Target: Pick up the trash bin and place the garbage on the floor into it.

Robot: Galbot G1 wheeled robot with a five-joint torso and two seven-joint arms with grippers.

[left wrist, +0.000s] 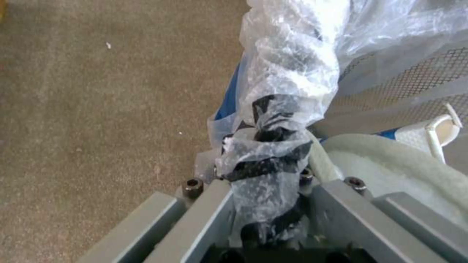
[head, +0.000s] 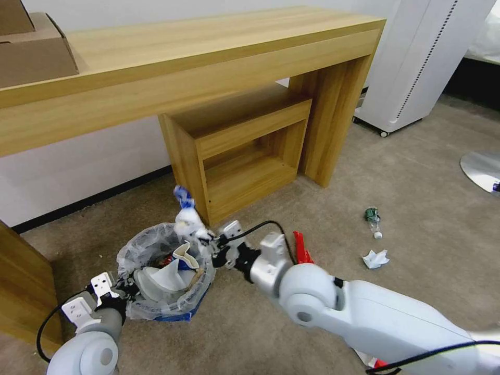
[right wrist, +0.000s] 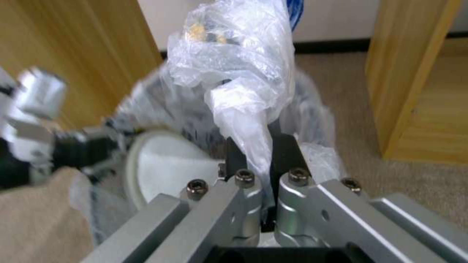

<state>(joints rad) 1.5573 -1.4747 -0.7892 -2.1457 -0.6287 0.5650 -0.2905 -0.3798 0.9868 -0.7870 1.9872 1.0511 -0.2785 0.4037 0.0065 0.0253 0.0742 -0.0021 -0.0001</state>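
Note:
The blue trash bin (head: 130,255), lined with a crinkled clear bag, stands on the carpet at lower left. Two white slippers (head: 161,278) lie inside it. My left gripper (head: 127,289) is shut on the bin's bag-covered rim (left wrist: 292,54), with a slipper (left wrist: 390,164) just beside it. My right gripper (head: 205,240) is at the bin's far rim, shut on a crumpled clear plastic wrapper with a blue end (head: 185,214), which sticks up from the fingers (right wrist: 285,146) above the bin. On the floor lie a red wrapper (head: 301,249), a green-labelled bottle (head: 372,219) and crumpled white paper (head: 375,258).
A long wooden desk (head: 208,57) with a low wooden shelf unit (head: 239,151) under it stands just behind the bin. A wooden panel (head: 21,291) is at the left. A white cabinet on casters (head: 416,62) and a round metal base (head: 482,169) are at the right.

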